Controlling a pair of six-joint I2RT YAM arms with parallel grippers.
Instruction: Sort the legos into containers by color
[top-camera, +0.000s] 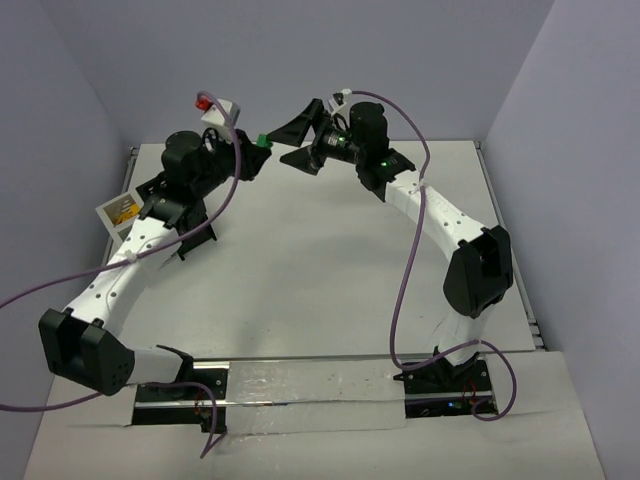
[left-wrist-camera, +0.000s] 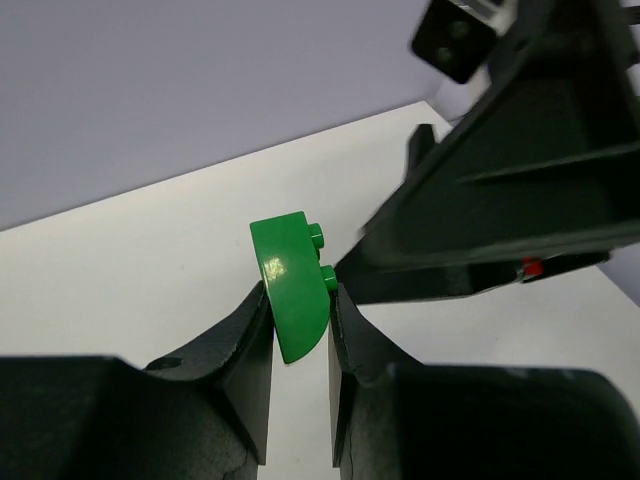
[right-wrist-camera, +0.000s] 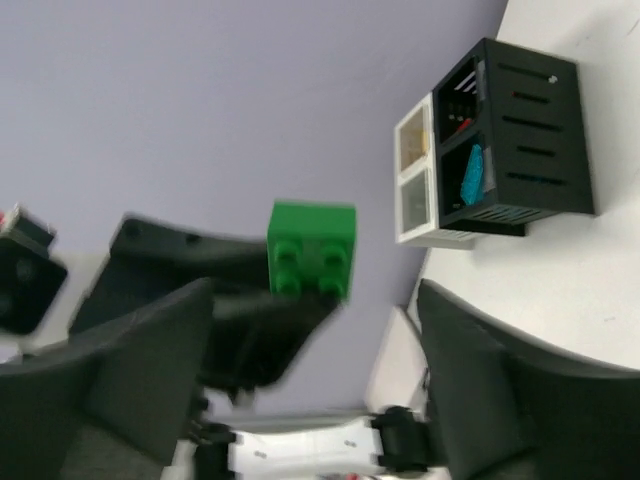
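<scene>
A green lego (left-wrist-camera: 292, 285) with two studs showing is pinched between the fingers of my left gripper (left-wrist-camera: 298, 300), which is shut on it, raised over the far side of the table. In the top view the same green lego (top-camera: 261, 141) hangs between the two arms. My right gripper (right-wrist-camera: 315, 300) stands open just in front of it, its fingers (right-wrist-camera: 480, 380) wide apart and clear of the green lego (right-wrist-camera: 312, 250). The containers (right-wrist-camera: 530, 140) stand on the table beyond: a black bin holding a cyan lego (right-wrist-camera: 473, 175), joined to white bins (right-wrist-camera: 415, 195).
From above, part of a white bin with yellow pieces (top-camera: 120, 212) shows at the table's left edge, behind my left arm. The right gripper's black body (left-wrist-camera: 520, 200) fills the upper right of the left wrist view. Purple cables hang from both arms.
</scene>
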